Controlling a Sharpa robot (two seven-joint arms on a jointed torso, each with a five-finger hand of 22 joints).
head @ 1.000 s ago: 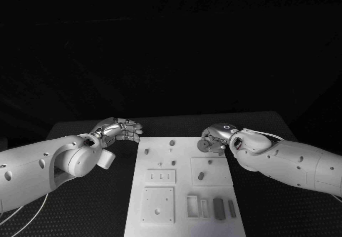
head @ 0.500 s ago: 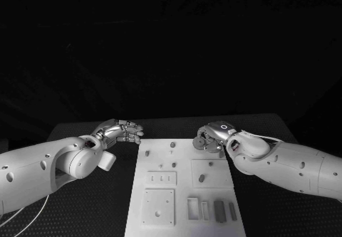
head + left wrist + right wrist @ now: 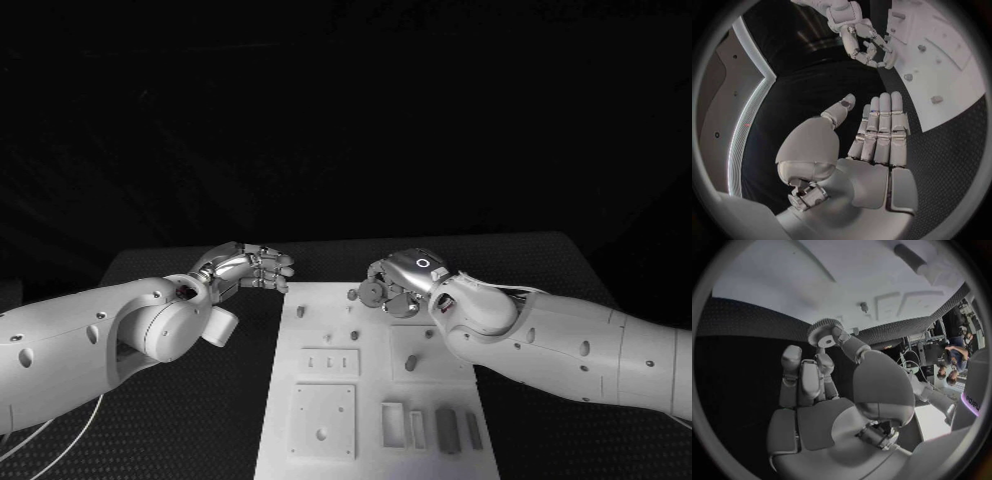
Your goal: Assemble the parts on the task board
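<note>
Right hand (image 3: 387, 290) pinches a small toothed gear (image 3: 824, 333) by its face, above the task board's (image 3: 378, 425) far end. Gear looks rigid, light, likely slippery; the rim teeth offer better purchase. Left hand (image 3: 248, 265) released, beside the board over the desk (image 3: 173, 430).

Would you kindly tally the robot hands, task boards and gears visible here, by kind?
Hands: 2, the left hand and the right hand
Task board: 1
Gear: 1, pinched by the right hand
Total: 4
</note>
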